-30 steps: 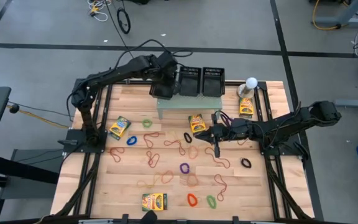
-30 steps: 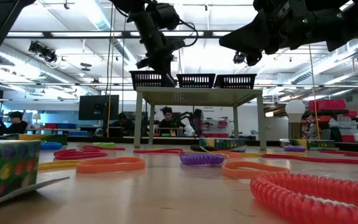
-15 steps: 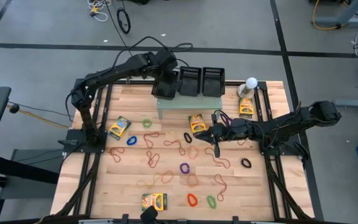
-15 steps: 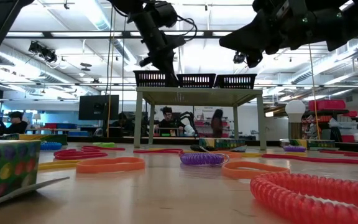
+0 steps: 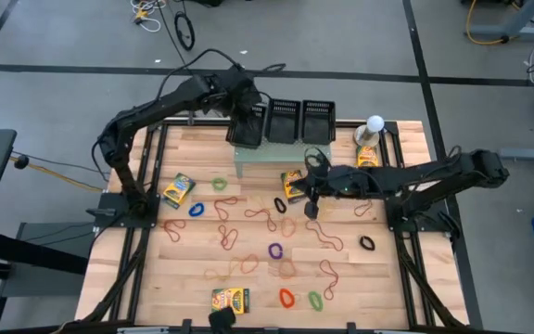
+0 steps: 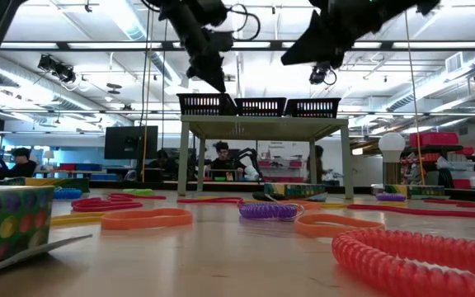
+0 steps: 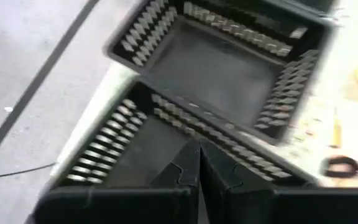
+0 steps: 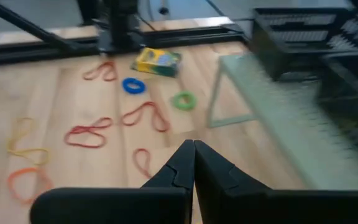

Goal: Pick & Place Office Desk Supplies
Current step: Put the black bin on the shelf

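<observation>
The left end effector [image 5: 245, 109] hovers over the leftmost of three black baskets [image 5: 246, 124] that sit in a row on a pale green stand [image 5: 281, 155] at the far edge of the wooden tabletop [image 5: 193, 264]. In the left wrist view its fingers [image 7: 185, 167] are pressed together with nothing between them, above the basket's bare floor.

The right end effector [image 5: 310, 206] hangs above the middle of the tabletop, just in front of the stand and beside a yellow-and-green box [image 5: 293, 184]. Its fingers [image 8: 205, 167] are also shut tight and hold nothing.

The rubber bands lie scattered across the tabletop: a blue ring [image 5: 196, 211] and a green ring [image 5: 220, 184] on the left side, a purple one [image 5: 274, 250] near the middle, a black one [image 5: 367, 244] on the right, an orange ring [image 5: 286, 298] and another green one [image 5: 315, 300] near the front edge, with thin red loops [image 5: 233, 236] between them. Other boxes rest near the left arm's base [image 5: 178, 189], at the front edge [image 5: 231, 300], and at the far right [image 5: 367, 160] next to a white ball-topped object [image 5: 374, 125].
</observation>
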Available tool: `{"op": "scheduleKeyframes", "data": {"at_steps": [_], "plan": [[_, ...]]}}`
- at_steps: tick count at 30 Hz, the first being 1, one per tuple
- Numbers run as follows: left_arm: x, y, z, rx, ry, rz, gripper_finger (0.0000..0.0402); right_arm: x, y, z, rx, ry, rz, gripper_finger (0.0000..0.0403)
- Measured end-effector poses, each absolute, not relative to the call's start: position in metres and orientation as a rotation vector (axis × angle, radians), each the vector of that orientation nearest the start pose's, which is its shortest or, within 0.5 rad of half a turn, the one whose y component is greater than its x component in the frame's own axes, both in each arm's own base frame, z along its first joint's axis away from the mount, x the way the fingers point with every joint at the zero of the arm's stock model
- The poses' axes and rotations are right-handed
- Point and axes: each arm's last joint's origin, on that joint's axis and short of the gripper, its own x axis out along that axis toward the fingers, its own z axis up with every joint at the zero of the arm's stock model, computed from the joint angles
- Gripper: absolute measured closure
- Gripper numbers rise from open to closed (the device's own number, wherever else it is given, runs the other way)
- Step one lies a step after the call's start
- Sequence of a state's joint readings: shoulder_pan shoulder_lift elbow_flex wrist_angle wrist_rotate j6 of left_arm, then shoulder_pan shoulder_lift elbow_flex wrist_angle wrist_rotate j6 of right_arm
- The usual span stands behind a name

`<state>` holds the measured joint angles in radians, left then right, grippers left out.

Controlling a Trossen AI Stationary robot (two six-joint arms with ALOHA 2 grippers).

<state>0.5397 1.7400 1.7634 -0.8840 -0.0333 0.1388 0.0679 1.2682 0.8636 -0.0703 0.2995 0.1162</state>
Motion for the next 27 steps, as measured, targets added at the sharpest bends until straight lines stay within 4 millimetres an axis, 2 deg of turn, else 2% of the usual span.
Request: {"op": "scheduleKeyframes", "data": {"at_steps": [7,13,20,23,27], "plan": [[0.303,0.228,0.347,-0.139,0.881,0.504,0.0396,0.278,-0.024,0.308,0.035,0.500,-0.367,0.0392],[0.302,0.245,0.333,-0.173,0.900,0.440,0.0396,0.290,-0.069,0.338,-0.002,0.521,-0.421,0.0392],[0.306,0.258,0.327,-0.139,0.871,0.488,0.0396,0.320,-0.117,0.340,-0.090,0.690,-0.446,0.0392],[0.302,0.263,0.327,-0.140,0.862,0.515,0.0396,0.327,-0.128,0.333,-0.102,0.752,-0.445,0.0392],[0.297,0.270,0.328,-0.145,0.862,0.553,0.0396,0.328,-0.133,0.333,-0.094,0.749,-0.418,0.0392]]}}
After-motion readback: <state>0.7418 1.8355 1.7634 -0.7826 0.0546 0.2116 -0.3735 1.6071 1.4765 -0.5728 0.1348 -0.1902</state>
